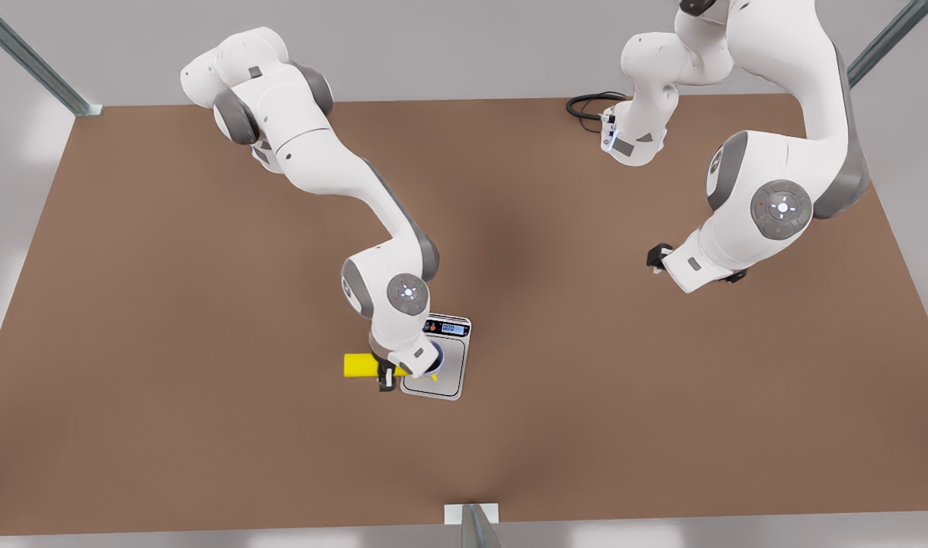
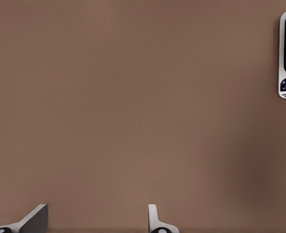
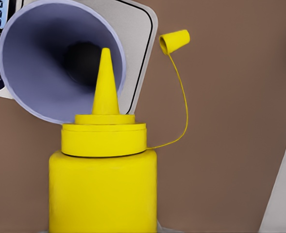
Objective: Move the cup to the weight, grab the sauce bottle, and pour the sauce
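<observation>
We see the right gripper [image 1: 388, 374] on the arm at the front view's left, its jaws clamped around the body of the sauce bottle [image 1: 361, 365], which lies tipped on its side above the brown table [image 1: 167, 304]. In the right wrist view, the bottle's pointed nozzle [image 3: 105, 82] aims into the dark mouth of the cup [image 3: 45, 63], and a small yellow tip cap [image 3: 175, 41] hangs off to the side on a thin tether. The lavender cup stands on the plate of the weight [image 1: 448, 365], whose display strip sits at the end farther from the camera in the front view. The bottle's body lies just beside the weight's edge at the front view's left.

The left gripper [image 2: 96, 221] waits on the arm at the front view's right, well apart from the weight, its jaws spread open over bare table.
</observation>
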You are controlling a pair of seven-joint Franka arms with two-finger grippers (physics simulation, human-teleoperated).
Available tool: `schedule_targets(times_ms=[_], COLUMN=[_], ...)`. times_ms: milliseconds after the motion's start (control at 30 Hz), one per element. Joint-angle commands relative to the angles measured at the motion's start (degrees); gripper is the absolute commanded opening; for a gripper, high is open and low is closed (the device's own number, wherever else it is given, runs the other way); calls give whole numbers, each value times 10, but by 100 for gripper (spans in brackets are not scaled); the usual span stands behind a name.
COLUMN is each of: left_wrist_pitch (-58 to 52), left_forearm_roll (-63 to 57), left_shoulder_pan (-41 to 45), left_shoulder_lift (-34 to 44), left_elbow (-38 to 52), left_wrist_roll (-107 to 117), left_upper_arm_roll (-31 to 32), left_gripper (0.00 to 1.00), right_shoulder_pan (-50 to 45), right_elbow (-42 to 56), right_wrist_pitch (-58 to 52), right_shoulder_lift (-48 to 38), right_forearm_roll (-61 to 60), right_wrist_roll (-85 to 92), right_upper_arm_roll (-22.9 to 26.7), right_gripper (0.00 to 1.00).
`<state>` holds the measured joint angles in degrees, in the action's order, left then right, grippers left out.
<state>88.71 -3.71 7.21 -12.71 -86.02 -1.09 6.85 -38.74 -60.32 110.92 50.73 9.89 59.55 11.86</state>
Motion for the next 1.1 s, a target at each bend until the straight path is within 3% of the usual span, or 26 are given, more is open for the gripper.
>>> schedule_targets(times_ms=[0, 167, 367, 567, 800, 1067], left_wrist_pitch=[0, -1, -1, -2, -2, -14], left_forearm_roll=[-1, 0, -1, -3, -3, -4], left_shoulder_pan=[0, 0, 1, 3, 1, 3], left_shoulder_lift=[1, 0, 1, 1, 0, 1], left_elbow=[0, 0, 0, 0, -2, -5], left_wrist_roll=[-5, -5, -5, -3, -3, 0], left_upper_arm_roll=[0, 1, 1, 9, 9, 11], left_gripper=[100, 100, 100, 100, 100, 100], right_shoulder_pan=[2, 66, 150, 223, 277, 280], right_elbow=[-2, -2, -38, -59, -134, -162], right_wrist_pitch=[2, 2, -9, -122, -187, -197], right_shoulder_lift=[-2, -14, -15, -16, -14, 10], right_forearm_roll=[-8, -217, -537, -748, -856, -949], right_wrist_roll=[-37, 86, 385, 624, 832, 941], right_upper_arm_roll=[-1, -2, -1, -2, -3, -21], right_gripper=[47, 47, 47, 47, 47, 47])
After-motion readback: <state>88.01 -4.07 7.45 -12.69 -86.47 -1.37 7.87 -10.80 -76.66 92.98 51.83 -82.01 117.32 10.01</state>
